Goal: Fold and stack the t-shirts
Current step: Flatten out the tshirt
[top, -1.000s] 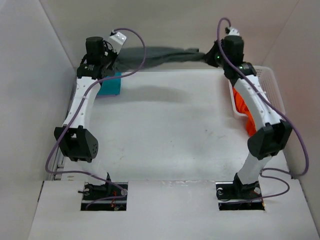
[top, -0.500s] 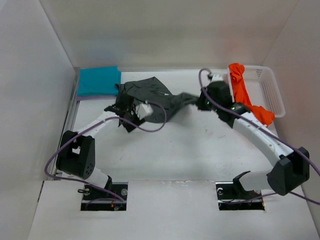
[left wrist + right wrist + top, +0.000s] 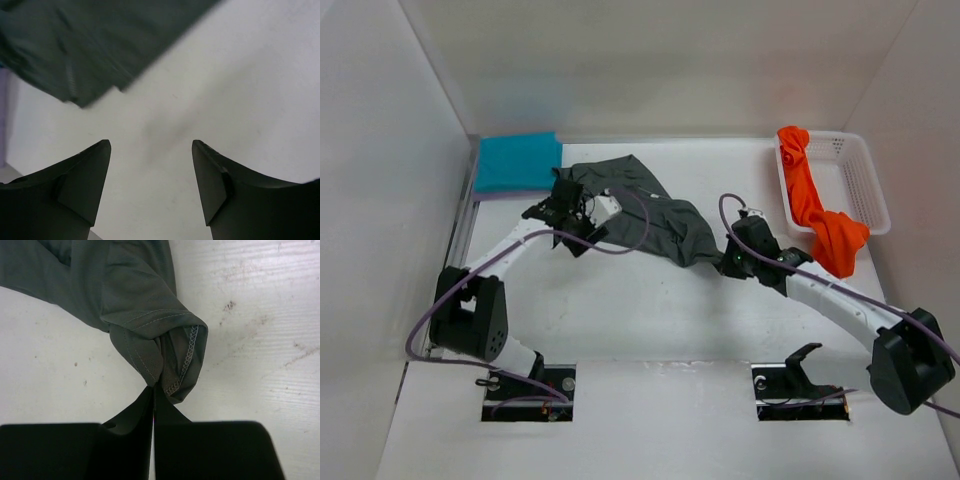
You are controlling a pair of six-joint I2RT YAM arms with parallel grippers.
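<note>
Seen from above, the teal t-shirt (image 3: 517,162) lay folded flat at the ten o'clock corner of the table (image 3: 650,320). Near nine o'clock from the table's middle, our left gripper (image 3: 570,215) hung at the left edge of the dark grey t-shirt (image 3: 655,215) with its jaws released. In its wrist view we saw only bare table between them, with the shirt's edge beyond at eleven o'clock. The grey shirt lay crumpled across the middle, trailing toward four o'clock. There our right gripper (image 3: 728,262) was clenched on a bunched, stitched hem of it. At two o'clock the orange t-shirt (image 3: 815,210) draped over the near rim of the white basket (image 3: 865,180).
</note>
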